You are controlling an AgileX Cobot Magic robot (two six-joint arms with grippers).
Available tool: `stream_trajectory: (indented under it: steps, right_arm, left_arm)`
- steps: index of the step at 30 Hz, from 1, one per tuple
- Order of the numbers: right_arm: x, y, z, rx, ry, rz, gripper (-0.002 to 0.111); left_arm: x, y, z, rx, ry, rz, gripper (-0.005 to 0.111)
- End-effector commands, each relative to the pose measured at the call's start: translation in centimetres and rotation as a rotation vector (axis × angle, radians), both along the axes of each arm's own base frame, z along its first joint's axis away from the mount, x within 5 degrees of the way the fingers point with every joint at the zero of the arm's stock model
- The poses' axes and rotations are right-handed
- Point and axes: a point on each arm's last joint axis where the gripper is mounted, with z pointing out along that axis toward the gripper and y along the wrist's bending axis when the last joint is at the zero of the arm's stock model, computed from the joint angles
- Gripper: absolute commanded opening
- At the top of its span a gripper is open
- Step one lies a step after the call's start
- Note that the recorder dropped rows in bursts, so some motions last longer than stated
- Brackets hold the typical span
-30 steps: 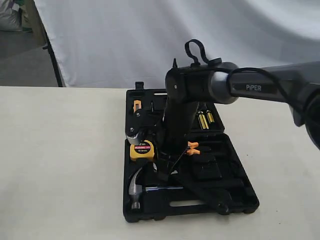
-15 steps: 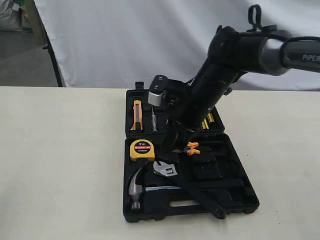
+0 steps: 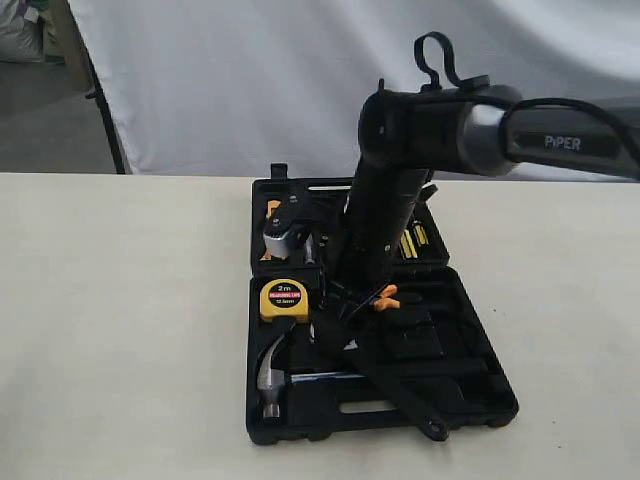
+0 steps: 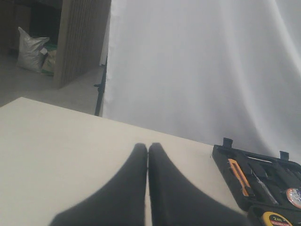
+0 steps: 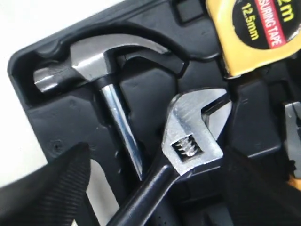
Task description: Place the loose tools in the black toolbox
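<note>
The black toolbox [image 3: 478, 398] lies open in the middle of the bench [image 3: 120, 320], in front of a white cloth backdrop [image 3: 220, 80]. The right arm enters from the right edge of the exterior view and bends down over the case, so its right tool [image 3: 336, 322] hangs low over the near half.

In the right wrist view the tool's two dark fingers [image 5: 56, 193] stand wide apart at the bottom corners of the frame and hold nothing. The silver adjustable wrench [image 5: 193, 136] lies between them, touched by neither.

The wrench rests slantwise on the moulded floor of the near half. Its jaw head is just below the yellow tape measure [image 3: 284, 300], and its black handle runs to the lower right, with the end at the front rim.

The claw hammer [image 3: 270, 375] sits in its recess at the lower left of the case. Its head is by the left wall and its steel shaft runs to the right, passing under the wrench's handle.

Orange-handled pliers [image 3: 385, 296] lie near the hinge line, partly behind the arm.

The left tool [image 4: 148, 147] shows only in the left wrist view. It is above bare bench, well apart from the case, with its fingers pressed together and nothing between them. An orange utility knife [image 4: 239, 175] lies in the far half at the lower right of that view.
</note>
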Motion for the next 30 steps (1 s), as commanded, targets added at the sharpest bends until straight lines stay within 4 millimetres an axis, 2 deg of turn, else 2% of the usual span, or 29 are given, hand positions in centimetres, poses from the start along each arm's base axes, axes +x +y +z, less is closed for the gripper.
stream_trajectory:
  steps: [1, 6, 11, 13, 18, 22, 26, 28, 30]
  right_arm:
    - [0.3, -0.3, -1.7, -0.055, 0.027, -0.036, 0.068]
    - [0.7, -0.6, -3.9, -0.107, 0.080, -0.084, 0.068]
    - [0.4, -0.7, -4.6, -0.136, 0.123, -0.091, 0.064]
    - [0.4, -0.8, -4.7, -0.143, 0.129, -0.088, 0.050]
    - [0.4, -0.8, -4.5, -0.139, 0.122, -0.063, 0.000]
    - [0.3, -0.8, -2.8, -0.095, 0.095, -0.014, 0.000]
    - [0.1, -1.4, 0.7, 0.079, 0.122, 0.095, -0.001]
    - [1.0, -1.7, 2.2, 0.220, 0.112, 0.138, -0.001]
    - [2.2, -2.9, 2.9, 0.302, 0.121, 0.078, -0.001]
  left_arm:
    - [-0.1, 0.1, 0.2, 0.002, -0.013, 0.026, 0.001]
    - [-0.1, 0.1, 0.2, 0.002, -0.013, 0.026, 0.001]
    - [-0.1, 0.1, 0.2, 0.002, -0.013, 0.026, 0.001]
    - [-0.1, 0.1, 0.2, 0.002, -0.013, 0.026, 0.001]
    - [-0.1, 0.1, 0.2, 0.002, -0.013, 0.026, 0.001]
    - [-0.1, 0.1, 0.2, 0.002, -0.013, 0.026, 0.001]
    - [-0.1, 0.1, 0.2, 0.002, -0.013, 0.026, 0.001]
    - [-0.1, 0.1, 0.2, 0.002, -0.013, 0.026, 0.001]
    - [-0.1, 0.1, 0.2, 0.002, -0.013, 0.026, 0.001]
